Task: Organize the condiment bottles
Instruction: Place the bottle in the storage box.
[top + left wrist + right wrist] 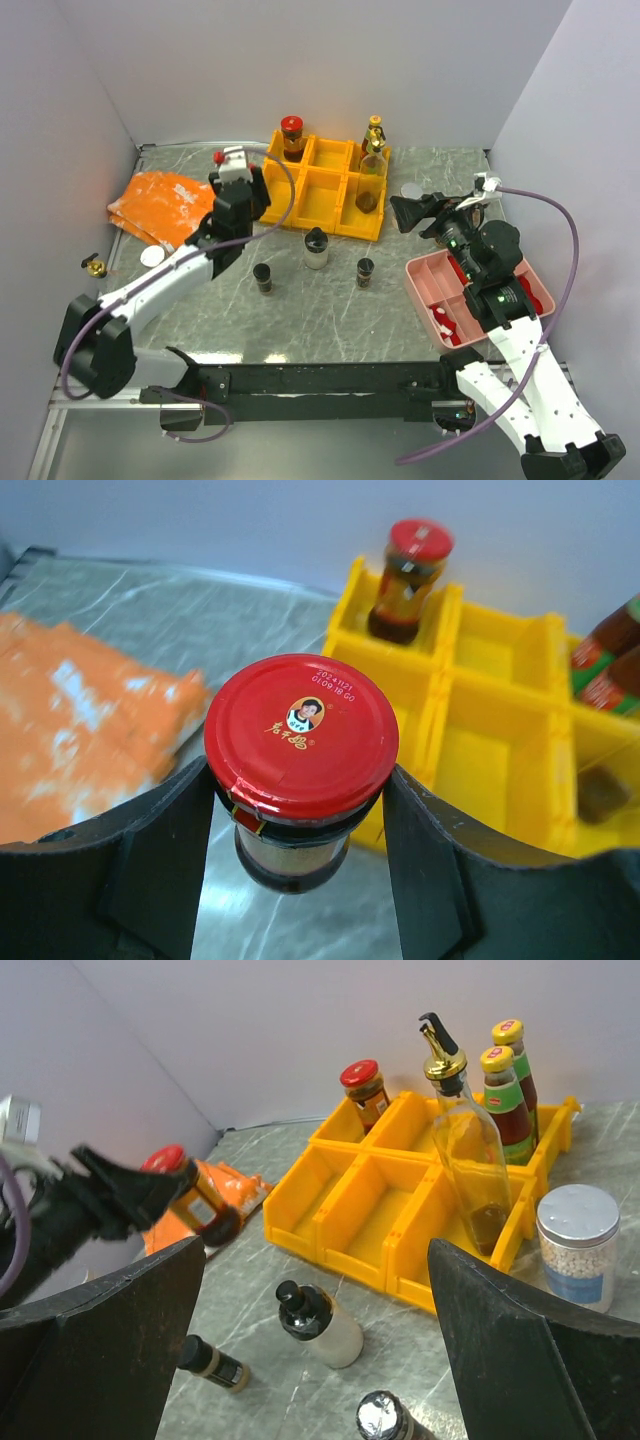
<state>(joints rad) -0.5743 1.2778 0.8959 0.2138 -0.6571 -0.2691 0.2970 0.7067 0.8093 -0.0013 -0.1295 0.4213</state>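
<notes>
- Grey marble table [300, 320], white walls around it, carries all we see.
- At its back stands a yellow rack [345, 228]; we see a red-capped jar [292, 135] upright in its back-left bin.
- Our left gripper [297, 830] clamps a held jar [300, 735] under its red cap, just left of the rack.
- Our right gripper [316, 1250] gapes wide.
- Three loose bottles [316, 248] stand before the rack.

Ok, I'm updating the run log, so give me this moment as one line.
left tool: shut on red-capped jar, beside yellow bins | right tool: open, empty | stage: jar not yet binned
</notes>
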